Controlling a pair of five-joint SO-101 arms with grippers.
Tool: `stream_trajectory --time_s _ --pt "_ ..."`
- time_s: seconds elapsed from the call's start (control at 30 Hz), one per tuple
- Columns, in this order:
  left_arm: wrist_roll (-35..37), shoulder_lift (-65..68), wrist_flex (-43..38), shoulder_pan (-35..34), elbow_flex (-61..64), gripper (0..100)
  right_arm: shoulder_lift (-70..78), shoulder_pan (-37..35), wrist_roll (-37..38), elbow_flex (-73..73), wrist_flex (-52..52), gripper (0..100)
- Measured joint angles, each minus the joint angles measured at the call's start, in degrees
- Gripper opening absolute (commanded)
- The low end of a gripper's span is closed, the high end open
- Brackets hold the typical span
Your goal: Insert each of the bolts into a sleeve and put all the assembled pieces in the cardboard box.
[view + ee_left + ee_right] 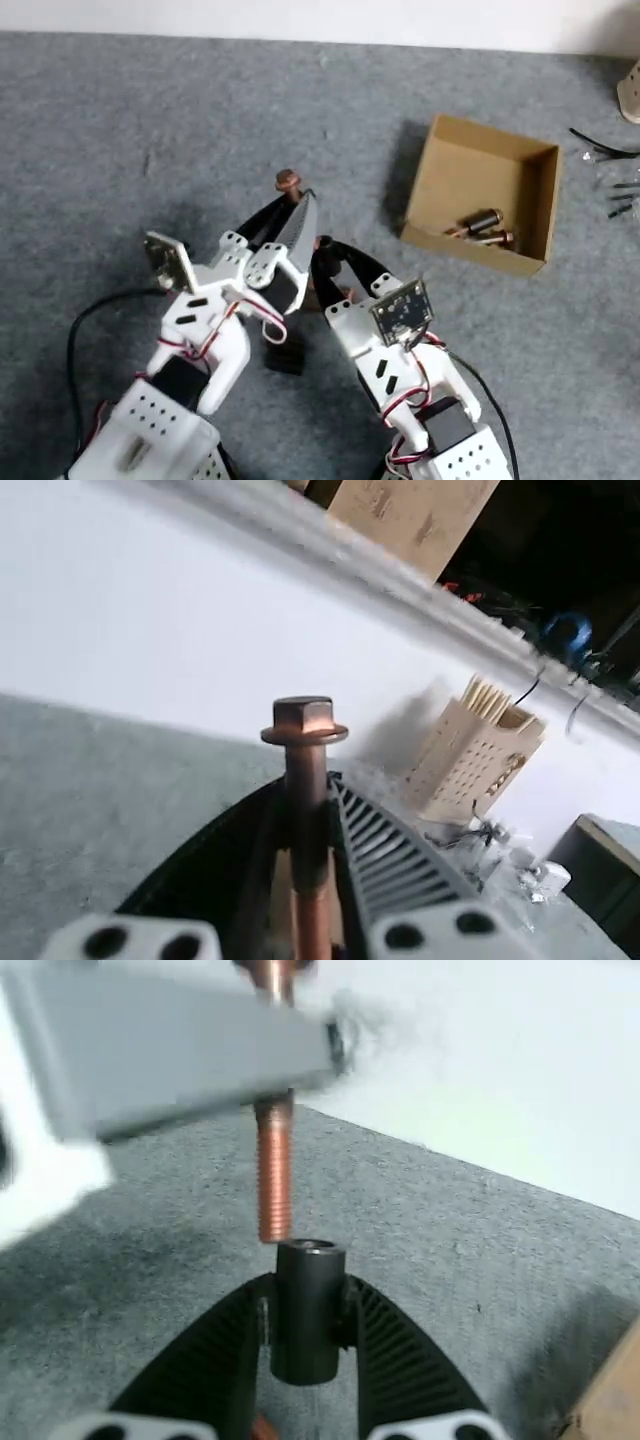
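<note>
Your left hand [305,815] is clenched on the copper-coloured bolt [305,770]. It grips the shank between its black finger and its ribbed grey one, with the hexagonal head standing clear above the fingertips and the threaded end hanging out below. Your right hand [308,1300] is grasping the dark sleeve [308,1325] upright, open end up, close under that bolt. From the right wrist, the threaded tip sits outside the sleeve, off to the left of its mouth and not yet lined up with it. From above, the two hands meet over the middle of the grey counter [120,120]. The cardboard box [470,252] stands well apart on your right arm's side, and assembled pieces [482,228] lie inside it against the near wall. Some black cables [605,150] lie beyond the box, near the counter's edge
</note>
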Motion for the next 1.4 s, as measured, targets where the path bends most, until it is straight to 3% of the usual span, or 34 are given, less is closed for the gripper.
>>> stream_trajectory --time_s 0.2,0.3,0.4,0.7,1.1,1.4 --pt "-0.1 14.9 -13.5 -0.1 -1.6 0 0.1 -0.3 0.0 0.0 0.0 0.5" --pt "0.3 16.7 -16.5 -0.5 -1.6 0 0.1 -0.3 0.0 0.0 0.0 0.5" --pt "0.0 14.9 -14.4 -0.5 -1.6 0 0.1 -0.4 0.0 0.0 0.0 0.5" --pt "-0.1 -1.2 5.2 2.1 -1.6 0 0.1 0.6 0.0 0.0 0.0 0.5" --pt "6.2 10.0 3.0 1.8 -7.3 0 0.0 0.7 0.0 0.0 0.0 0.5" --pt "6.7 13.7 3.0 1.6 -8.1 0 0.0 0.9 0.0 0.0 0.0 0.5"
